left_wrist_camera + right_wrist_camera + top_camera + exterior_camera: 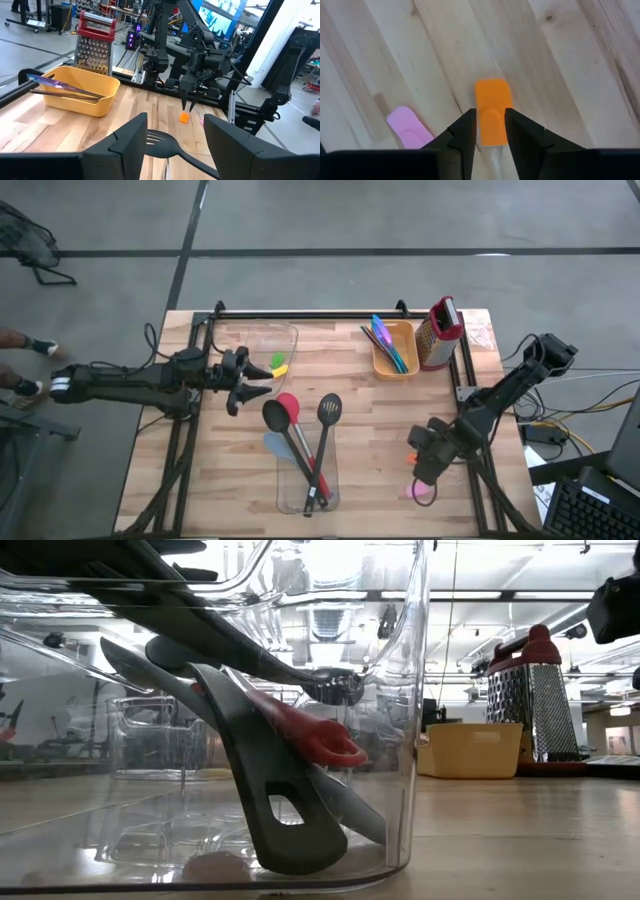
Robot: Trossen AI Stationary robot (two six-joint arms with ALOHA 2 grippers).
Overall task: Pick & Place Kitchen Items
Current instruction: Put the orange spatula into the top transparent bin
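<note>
Orange chunk under right gripper, pink chunk beside

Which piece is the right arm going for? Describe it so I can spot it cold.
Start at the yellow bin beside the grater at the table's far right, then come toward the near edge to the right gripper. The orange chunk lies flat on the wood right under its open jaws. Its only close neighbour is a pink chunk, paler and rounder.
</note>
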